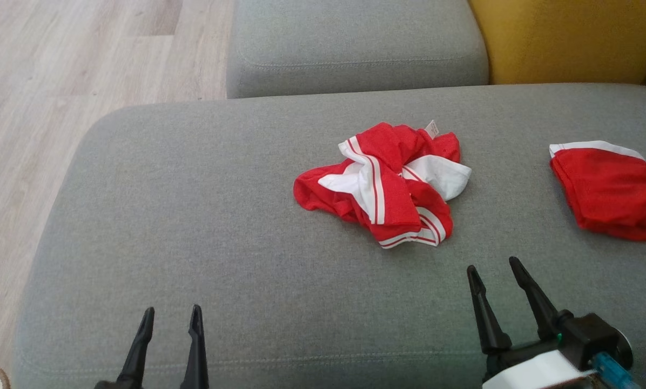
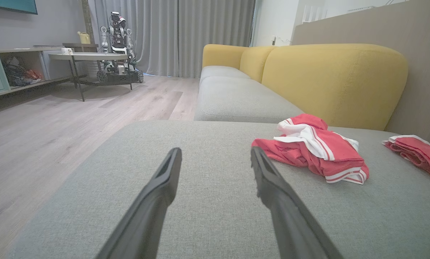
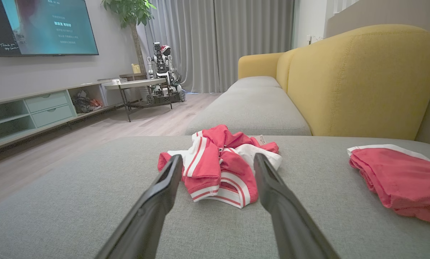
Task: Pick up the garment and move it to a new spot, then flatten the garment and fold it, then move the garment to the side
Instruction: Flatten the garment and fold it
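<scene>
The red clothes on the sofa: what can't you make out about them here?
- The crumpled garment: its own folds hide its full shape and its underside in every view.
- The white label: the print is too small to read in the head view.
- The second red garment: the right edge cuts it off in the head view, so its full extent is unknown.

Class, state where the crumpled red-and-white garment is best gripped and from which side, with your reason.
Probably grip the bunched striped hem of the crumpled garment, coming down from the near side with the open right gripper: that fold stands proud of the cushion and faces it.
</scene>
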### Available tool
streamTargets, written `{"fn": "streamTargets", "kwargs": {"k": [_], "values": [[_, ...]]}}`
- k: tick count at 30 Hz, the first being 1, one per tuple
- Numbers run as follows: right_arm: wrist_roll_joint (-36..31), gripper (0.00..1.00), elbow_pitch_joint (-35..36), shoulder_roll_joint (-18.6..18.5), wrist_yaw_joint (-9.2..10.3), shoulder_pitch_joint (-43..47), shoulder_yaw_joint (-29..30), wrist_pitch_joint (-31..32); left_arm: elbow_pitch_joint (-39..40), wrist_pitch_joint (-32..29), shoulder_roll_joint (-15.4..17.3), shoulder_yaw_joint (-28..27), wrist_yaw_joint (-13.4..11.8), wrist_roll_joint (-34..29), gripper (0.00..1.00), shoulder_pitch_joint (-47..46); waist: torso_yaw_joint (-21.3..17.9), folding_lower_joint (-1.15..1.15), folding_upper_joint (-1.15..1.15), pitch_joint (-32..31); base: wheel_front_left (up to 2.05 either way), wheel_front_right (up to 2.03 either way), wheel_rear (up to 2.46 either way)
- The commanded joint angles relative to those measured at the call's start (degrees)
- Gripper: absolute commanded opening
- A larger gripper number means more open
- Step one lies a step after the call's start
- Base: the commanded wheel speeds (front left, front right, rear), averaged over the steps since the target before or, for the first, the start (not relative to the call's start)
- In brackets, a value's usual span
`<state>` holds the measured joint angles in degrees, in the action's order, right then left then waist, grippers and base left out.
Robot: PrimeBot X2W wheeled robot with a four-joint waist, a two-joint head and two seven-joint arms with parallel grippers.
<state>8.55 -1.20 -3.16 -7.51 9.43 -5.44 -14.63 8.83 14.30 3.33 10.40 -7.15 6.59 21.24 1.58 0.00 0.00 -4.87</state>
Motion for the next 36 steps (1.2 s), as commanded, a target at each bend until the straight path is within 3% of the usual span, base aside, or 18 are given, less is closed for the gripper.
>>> {"fn": "streamTargets", "kwargs": {"k": [1,20,24,30,36], "values": [[-0.5,1.00,1.8,0.1,0.02,-2.0,-1.3,-0.4,1.5,0.7,-0.5,-1.8,-0.2,-0.6,1.00,-1.8,0.1,0.00,0.00,0.0,0.00,0.00,0.00],[-0.5,1.00,1.7,0.2,0.02,-1.9,-0.7,-0.4,1.0,0.7,-0.5,-1.0,-0.4,-0.4,1.00,-2.1,0.5,0.00,0.00,0.8,0.00,0.00,0.00],[1.4,1.00,2.3,0.3,0.02,-2.6,0.1,-0.4,-2.2,0.7,-0.5,0.9,2.1,-0.4,1.00,-4.2,-0.4,0.00,0.00,2.2,0.00,0.00,0.00],[2.8,1.00,4.3,0.3,0.02,-4.1,1.2,-0.4,-8.9,0.7,-0.5,7.1,7.8,-2.4,1.00,-11.9,-3.1,0.00,0.00,5.2,0.00,0.00,0.00],[2.4,1.00,6.5,0.3,0.02,-6.7,1.9,-0.4,-17.0,0.7,-0.5,16.6,11.1,-0.9,1.00,-22.3,-7.2,0.00,0.00,9.7,0.00,0.00,0.00]]}}
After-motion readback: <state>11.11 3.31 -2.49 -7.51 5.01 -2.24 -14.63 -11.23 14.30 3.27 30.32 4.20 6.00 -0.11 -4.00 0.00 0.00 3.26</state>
